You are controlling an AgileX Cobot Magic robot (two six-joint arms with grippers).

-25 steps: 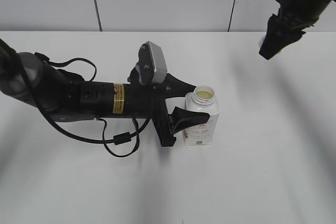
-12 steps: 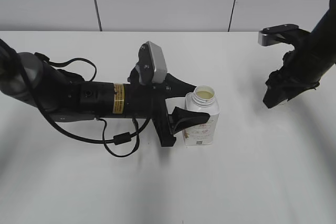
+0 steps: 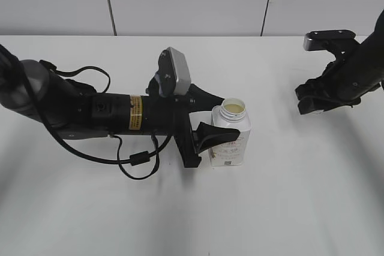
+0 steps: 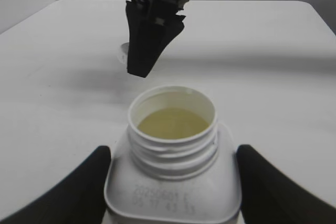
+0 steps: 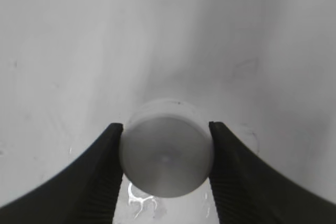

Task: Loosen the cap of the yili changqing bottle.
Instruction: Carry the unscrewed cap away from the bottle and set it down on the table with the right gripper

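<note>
Uncapped, the yili changqing bottle [image 3: 228, 134] stands clamped between the left gripper's [image 3: 210, 118] 2 fingers. Well off to its side, the right gripper [image 5: 166, 153] pinches the cap [image 5: 166, 155] just above the white table [image 3: 288, 196], near a pale panelled wall [image 3: 186, 1].

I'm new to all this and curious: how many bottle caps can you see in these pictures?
1. The cap is off the yili changqing bottle, pinched in the right gripper just above the table at the right. The left gripper clasps the open bottle.

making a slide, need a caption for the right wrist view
Right gripper clamps the white cap just above the table.
</note>
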